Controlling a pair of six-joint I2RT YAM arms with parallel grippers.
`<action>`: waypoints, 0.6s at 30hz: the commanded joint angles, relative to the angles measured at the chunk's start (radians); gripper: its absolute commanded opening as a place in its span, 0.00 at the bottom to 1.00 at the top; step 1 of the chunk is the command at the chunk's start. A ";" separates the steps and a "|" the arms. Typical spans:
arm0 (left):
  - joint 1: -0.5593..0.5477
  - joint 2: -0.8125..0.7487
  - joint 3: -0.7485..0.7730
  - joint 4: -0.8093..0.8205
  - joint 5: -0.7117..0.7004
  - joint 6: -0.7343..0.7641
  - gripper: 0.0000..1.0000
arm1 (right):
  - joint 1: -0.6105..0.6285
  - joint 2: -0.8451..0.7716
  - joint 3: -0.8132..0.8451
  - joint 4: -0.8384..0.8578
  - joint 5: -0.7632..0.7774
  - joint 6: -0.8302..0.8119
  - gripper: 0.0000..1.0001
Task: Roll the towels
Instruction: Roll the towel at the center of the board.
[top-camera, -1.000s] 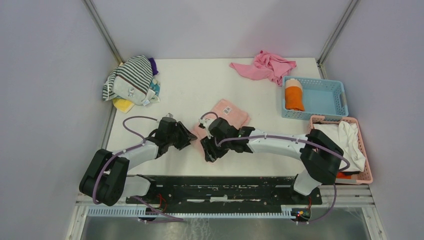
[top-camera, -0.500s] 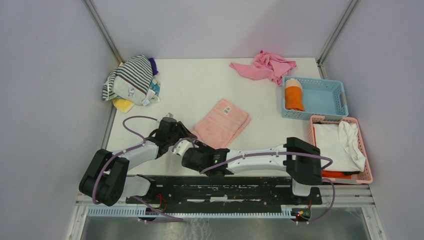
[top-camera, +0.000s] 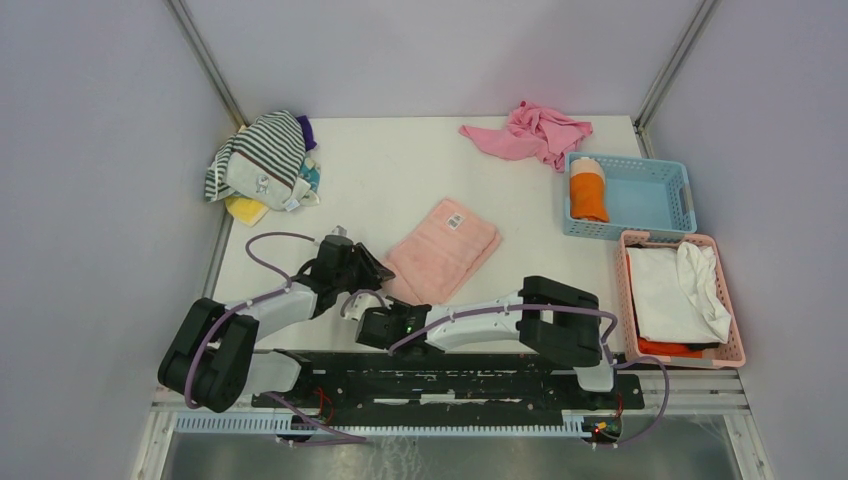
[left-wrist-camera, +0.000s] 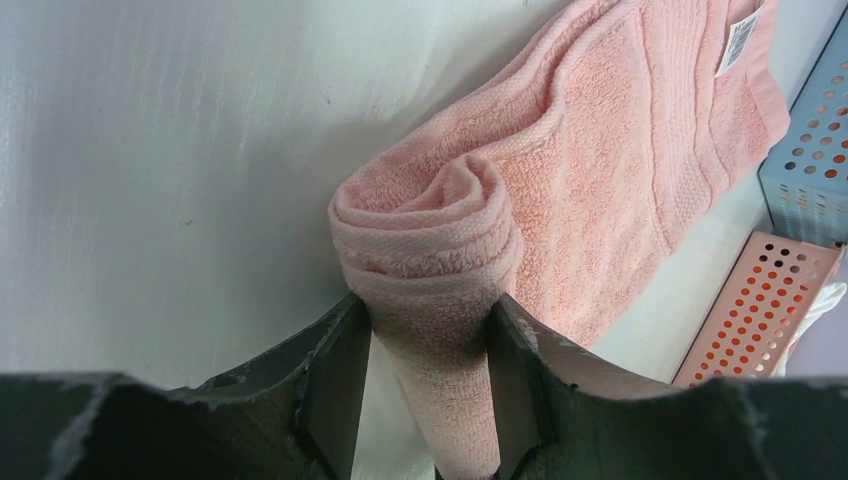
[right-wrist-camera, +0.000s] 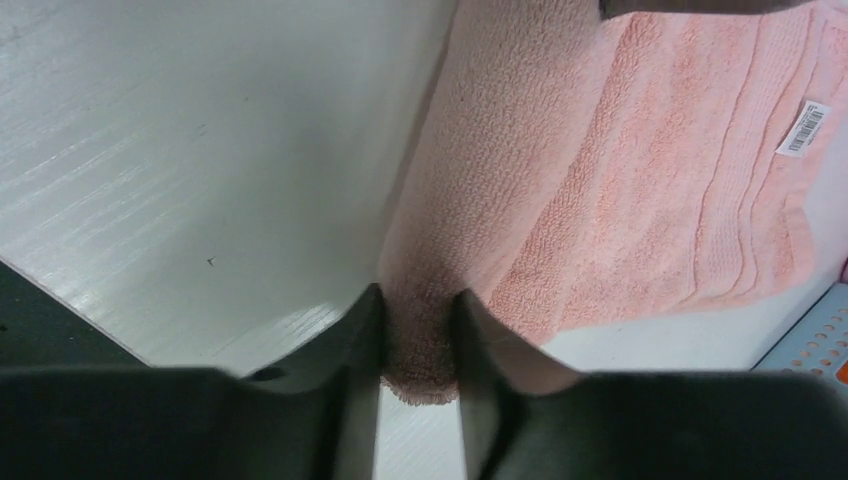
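Two grippers share the near end of the pink towel (top-camera: 445, 250), which lies midway on the surface (top-camera: 400, 165), running toward 1 o'clock. My left gripper (left-wrist-camera: 428, 305) pinches the started roll, and my right gripper (right-wrist-camera: 418, 298) nips the same edge beside it. If one pulls ahead, I judge the roll skews or unwinds. Nothing blocks its path. Farther off, at 2 o'clock, the orange towel (top-camera: 588, 192) sits rolled in the blue basket (top-camera: 645, 200); a striped pile (top-camera: 260, 160) lies at 10 o'clock.

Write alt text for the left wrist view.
The left gripper clamps the rolled end of a pale pink terry towel lying on a white table. A blue perforated basket and a pink perforated basket show at right.
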 joint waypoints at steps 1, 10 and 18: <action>-0.003 0.009 -0.035 -0.068 -0.055 -0.012 0.54 | -0.022 0.013 0.012 -0.014 -0.061 0.031 0.28; 0.077 -0.267 -0.051 -0.156 0.026 0.003 0.75 | -0.225 -0.243 -0.223 0.300 -0.806 0.119 0.05; 0.105 -0.452 -0.087 -0.262 0.076 -0.025 0.87 | -0.441 -0.241 -0.432 0.750 -1.261 0.440 0.05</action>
